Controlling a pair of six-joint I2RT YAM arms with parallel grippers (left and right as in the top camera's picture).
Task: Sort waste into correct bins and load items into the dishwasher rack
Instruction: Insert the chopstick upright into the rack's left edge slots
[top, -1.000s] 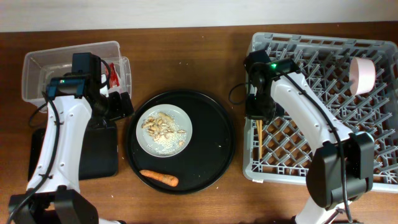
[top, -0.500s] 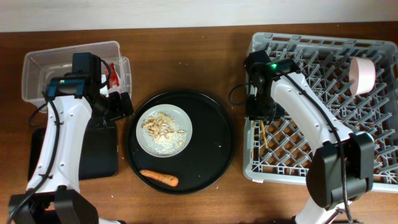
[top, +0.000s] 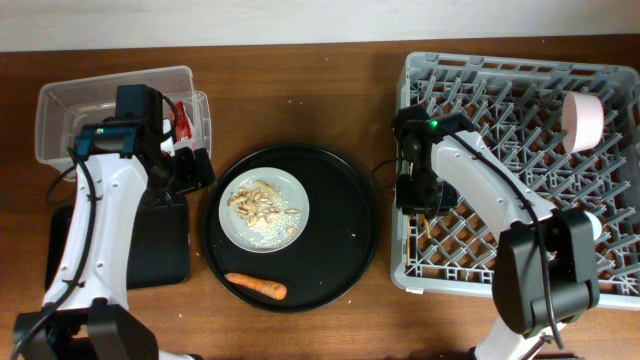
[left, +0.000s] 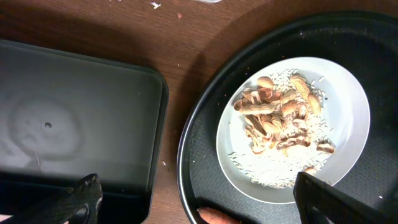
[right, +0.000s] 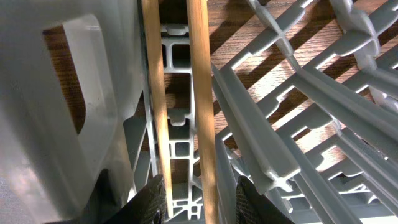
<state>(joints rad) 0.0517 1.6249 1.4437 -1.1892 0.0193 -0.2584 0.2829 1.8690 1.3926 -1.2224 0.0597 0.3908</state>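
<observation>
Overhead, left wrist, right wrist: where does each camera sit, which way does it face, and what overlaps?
Overhead: above the table, facing straight down; left arm and right arm show.
Left wrist: on the left arm, facing down at the plate and flat black tray; its jaws' tips show.
Right wrist: on the right arm, above the dishwasher rack, facing down along the chopsticks; its jaws flank them.
Shared: overhead and left wrist both show the plate.
</observation>
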